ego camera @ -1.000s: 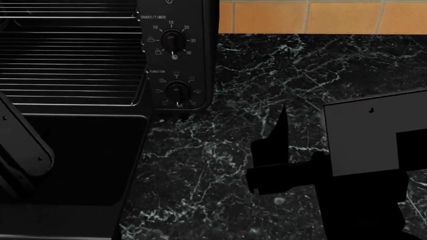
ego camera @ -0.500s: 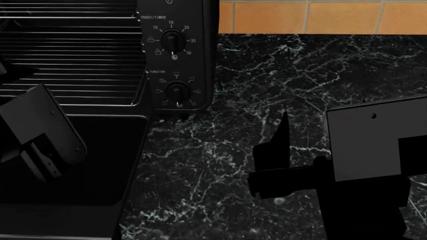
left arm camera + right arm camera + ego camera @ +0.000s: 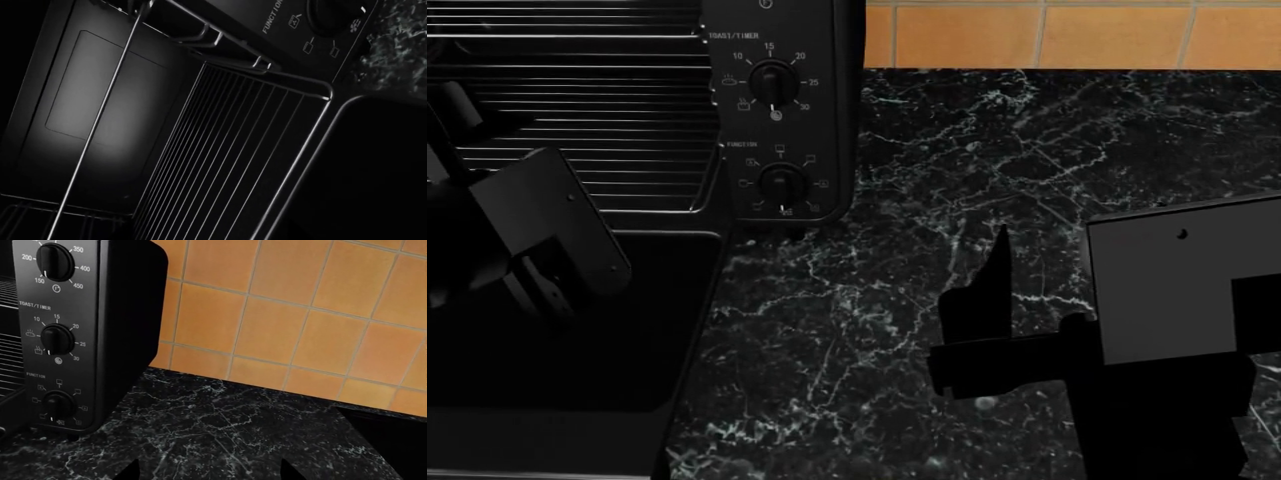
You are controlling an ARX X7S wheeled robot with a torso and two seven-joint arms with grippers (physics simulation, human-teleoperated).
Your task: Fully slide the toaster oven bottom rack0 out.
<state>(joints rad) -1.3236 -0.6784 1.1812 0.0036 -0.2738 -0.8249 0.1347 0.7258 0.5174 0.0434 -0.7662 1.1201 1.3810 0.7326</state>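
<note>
The black toaster oven stands at the back left with its dark door folded down flat. The bottom rack0, a silvery wire grid, sits in the oven mouth with its front edge just above the door. It also shows close up in the left wrist view, under a second wire rack. My left gripper hovers over the left part of the rack and door; its fingers are lost in black. My right gripper is open and empty above the counter, right of the oven.
The black marble counter runs right of the oven to an orange tiled wall. The oven's control panel with round knobs faces my right wrist camera. My right arm's black body fills the lower right.
My left arm has risen from the lower left and moved forward over the door toward the rack. The right arm has barely shifted. The rack has not moved.
</note>
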